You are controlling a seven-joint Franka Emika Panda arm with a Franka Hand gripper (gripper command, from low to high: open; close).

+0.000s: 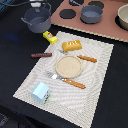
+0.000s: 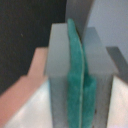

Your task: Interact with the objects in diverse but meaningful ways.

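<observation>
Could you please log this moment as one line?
gripper part open | dark grey two-handled pot beside pale woven mat | orange ridged bread loaf on it

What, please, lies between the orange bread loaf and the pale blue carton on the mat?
In the exterior view, the round tan plate lies between the orange bread loaf and the pale blue carton, with a fork at the plate's near edge.

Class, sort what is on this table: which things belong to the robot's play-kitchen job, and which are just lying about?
Job:
dark grey pot
pale blue carton
orange bread loaf
yellow packet

Lying about:
tan plate
fork
knife
</observation>
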